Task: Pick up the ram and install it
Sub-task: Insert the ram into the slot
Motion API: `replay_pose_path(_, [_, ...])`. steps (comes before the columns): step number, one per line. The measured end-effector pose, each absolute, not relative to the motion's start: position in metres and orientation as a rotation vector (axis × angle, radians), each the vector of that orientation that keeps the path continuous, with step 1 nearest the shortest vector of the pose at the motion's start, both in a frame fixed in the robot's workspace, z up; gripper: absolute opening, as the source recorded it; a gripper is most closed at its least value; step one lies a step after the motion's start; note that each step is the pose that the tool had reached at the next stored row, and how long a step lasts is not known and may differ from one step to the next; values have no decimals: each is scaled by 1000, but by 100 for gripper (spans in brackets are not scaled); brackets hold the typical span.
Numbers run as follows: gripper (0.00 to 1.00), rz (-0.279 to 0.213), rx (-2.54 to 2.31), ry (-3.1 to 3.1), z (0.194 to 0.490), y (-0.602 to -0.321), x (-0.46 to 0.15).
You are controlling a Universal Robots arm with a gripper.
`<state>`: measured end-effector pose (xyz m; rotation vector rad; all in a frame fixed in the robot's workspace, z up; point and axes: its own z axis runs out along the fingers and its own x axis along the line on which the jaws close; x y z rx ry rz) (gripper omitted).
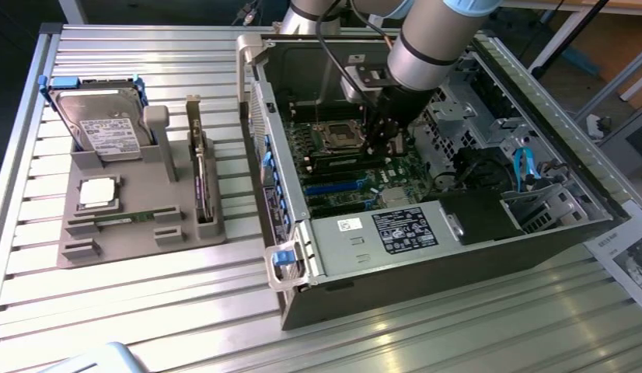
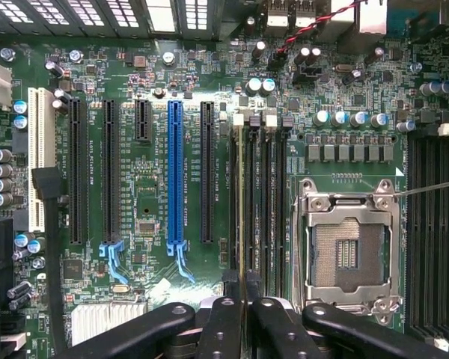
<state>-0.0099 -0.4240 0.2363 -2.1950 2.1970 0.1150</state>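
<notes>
My gripper [image 2: 242,290] is shut on the ram [image 2: 241,196], which I see edge-on as a thin pale line running out from between the black fingers [image 2: 221,318]. The stick lies along the outermost of the black memory slots [image 2: 259,194], on the side toward the expansion slots. Whether it sits in the slot or hangs just above it, I cannot tell. In the exterior view the gripper [image 1: 388,144] reaches down into the open computer case [image 1: 404,233], over the motherboard beside the processor socket [image 1: 336,136].
The processor socket [image 2: 349,250] is empty, with its metal frame around it. A blue expansion slot [image 2: 175,172] and black ones lie beside the memory slots. On the exterior view's left a grey tray [image 1: 144,233] holds a hard drive [image 1: 101,124], a silver processor chip [image 1: 98,193] and an upright card [image 1: 200,175].
</notes>
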Motion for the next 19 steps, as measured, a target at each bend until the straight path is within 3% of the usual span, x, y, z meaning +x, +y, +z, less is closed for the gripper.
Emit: replay_pose_path(19, [12, 123, -2196, 2202, 240, -424, -9])
